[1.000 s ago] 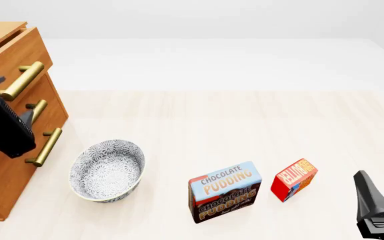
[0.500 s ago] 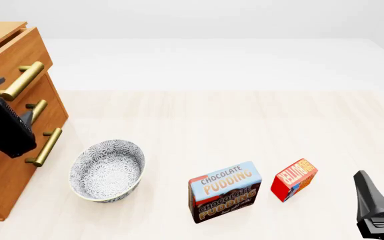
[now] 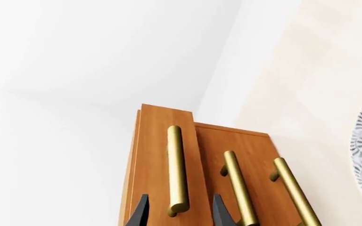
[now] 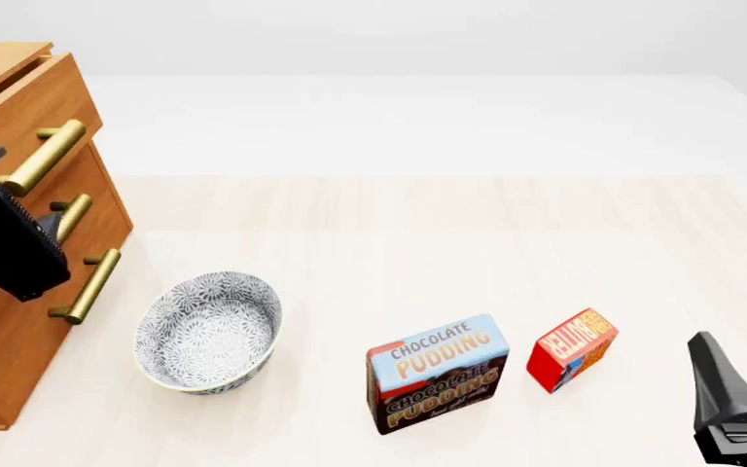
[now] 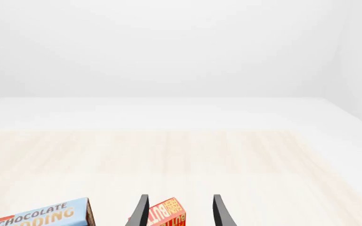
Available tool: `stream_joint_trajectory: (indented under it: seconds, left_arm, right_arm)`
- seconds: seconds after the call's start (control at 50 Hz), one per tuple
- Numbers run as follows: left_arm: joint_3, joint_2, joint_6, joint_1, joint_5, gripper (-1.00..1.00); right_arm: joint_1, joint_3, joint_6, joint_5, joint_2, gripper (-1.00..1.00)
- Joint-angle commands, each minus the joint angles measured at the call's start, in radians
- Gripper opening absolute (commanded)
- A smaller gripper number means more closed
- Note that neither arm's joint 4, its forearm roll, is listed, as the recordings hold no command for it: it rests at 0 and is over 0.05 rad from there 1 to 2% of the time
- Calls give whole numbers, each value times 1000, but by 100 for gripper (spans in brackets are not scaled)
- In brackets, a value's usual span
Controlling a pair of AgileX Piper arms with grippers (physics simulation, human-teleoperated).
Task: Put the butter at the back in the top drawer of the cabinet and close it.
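Left wrist view shows the left gripper [image 3: 177,212] spread open astride the top drawer [image 3: 162,155] handle [image 3: 176,169], evidently positioned to pull it open.

My right pincer [image 5: 177,212] has its fingers apart. The butter [image 5: 162,214] stands on the table [image 5: 231,160] near them, the pudding box [image 5: 43,216] beside it.

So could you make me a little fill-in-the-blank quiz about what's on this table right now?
1. The left gripper has its fingers on either side of the ____ drawer's handle.
2. The butter stands just right of the chocolate ____ box.
3. The patterned ____ sits between the cabinet and the boxes.

Missing words: top; pudding; bowl
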Motion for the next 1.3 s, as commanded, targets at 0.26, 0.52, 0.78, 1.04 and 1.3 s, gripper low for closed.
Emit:
stream_joint_trajectory:
  seconds: [0.26, 0.52, 0.78, 1.04, 1.3]
  left_arm:
    - [-6, 28, 3, 8, -16, 100]
    - [-11, 41, -3, 16, -21, 100]
    - [3, 49, 14, 40, -37, -100]
    - [5, 45, 16, 38, -35, -100]
    - [2, 31, 9, 29, -22, -100]
  right_arm:
    - [0, 0, 0, 0, 0, 100]
    - [0, 0, 0, 0, 0, 100]
    - [0, 0, 0, 0, 0, 100]
    - [0, 0, 0, 0, 0, 100]
    - [0, 0, 0, 0, 0, 100]
